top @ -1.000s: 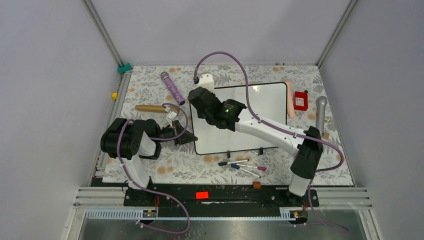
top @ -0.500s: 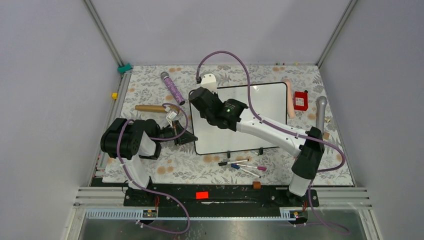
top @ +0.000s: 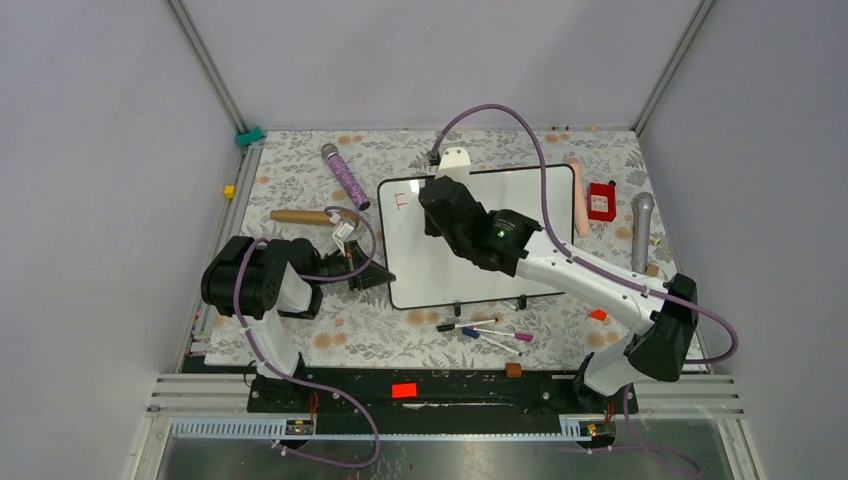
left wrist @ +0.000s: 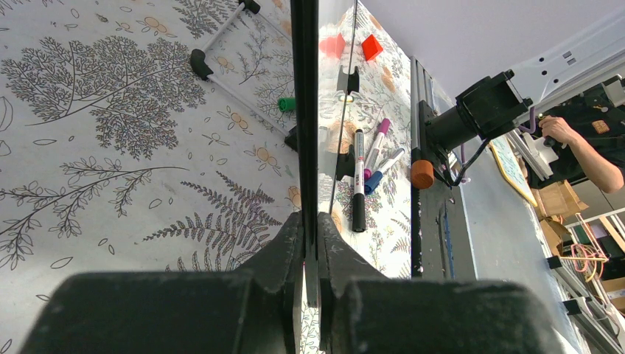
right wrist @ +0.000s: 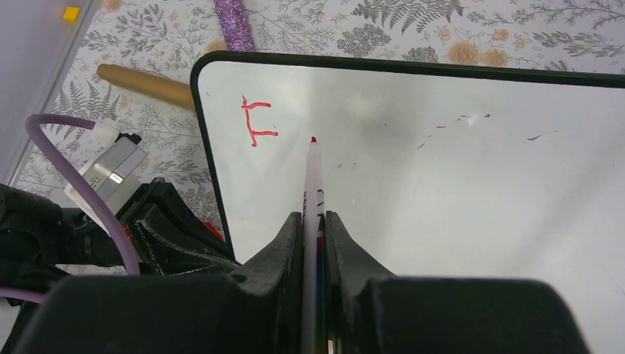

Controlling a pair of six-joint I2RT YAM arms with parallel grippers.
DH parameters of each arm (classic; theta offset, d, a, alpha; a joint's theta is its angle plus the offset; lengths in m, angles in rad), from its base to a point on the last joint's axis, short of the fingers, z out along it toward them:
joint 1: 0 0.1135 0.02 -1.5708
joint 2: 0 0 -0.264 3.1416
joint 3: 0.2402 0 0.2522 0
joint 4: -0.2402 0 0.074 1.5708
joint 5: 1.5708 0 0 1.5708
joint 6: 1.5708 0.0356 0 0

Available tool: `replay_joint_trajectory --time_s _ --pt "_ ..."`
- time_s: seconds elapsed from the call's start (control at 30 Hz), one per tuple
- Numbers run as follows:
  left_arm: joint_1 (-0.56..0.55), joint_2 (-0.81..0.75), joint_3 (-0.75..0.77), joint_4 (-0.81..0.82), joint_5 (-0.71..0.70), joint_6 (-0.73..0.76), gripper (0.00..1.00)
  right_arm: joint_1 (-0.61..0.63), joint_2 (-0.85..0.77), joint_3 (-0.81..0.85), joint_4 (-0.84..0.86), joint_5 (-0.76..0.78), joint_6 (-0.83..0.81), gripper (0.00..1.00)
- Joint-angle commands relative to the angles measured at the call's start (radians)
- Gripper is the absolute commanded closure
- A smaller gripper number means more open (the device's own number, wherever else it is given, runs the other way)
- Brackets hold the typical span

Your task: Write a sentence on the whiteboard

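The whiteboard point(top: 440, 275) lies on the floral table, tilted slightly. Of the sentence, only a red letter "F" point(top: 402, 200) shows near its top left corner point(right wrist: 258, 122). My right gripper point(top: 432, 200) hangs over the board's upper left part, shut on a white marker point(right wrist: 312, 184). Its red tip points at the board just right of the "F". My left gripper point(top: 375, 278) is shut on the board's thin black left edge point(left wrist: 304, 110), low on that side, with both fingers point(left wrist: 284, 247) pressed against the frame.
Several markers point(top: 485, 330) lie in front of the board's feet. A purple glitter stick point(top: 345, 177) and a wooden rod point(top: 300, 216) lie left of it. A pink tube point(top: 577, 195), a red box point(top: 601, 201) and a grey stick point(top: 641, 230) lie to its right.
My right arm has swung to the right along the board's top, uncovering the red "F". The left gripper and the board have stayed put.
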Motion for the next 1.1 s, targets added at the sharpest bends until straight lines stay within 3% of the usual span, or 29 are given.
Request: replay_joint_trajectory --time_s 0.0,1.07 --pt "-0.013 -0.004 0.007 0.064 0.064 0.035 1.00 -0.010 -0.006 -0.008 0.006 -0.010 0.016 1.00" --pt "-0.015 -0.005 0.008 0.065 0.066 0.038 1.00 -0.019 0.161 0.153 -0.081 -0.021 -0.003 1.00"
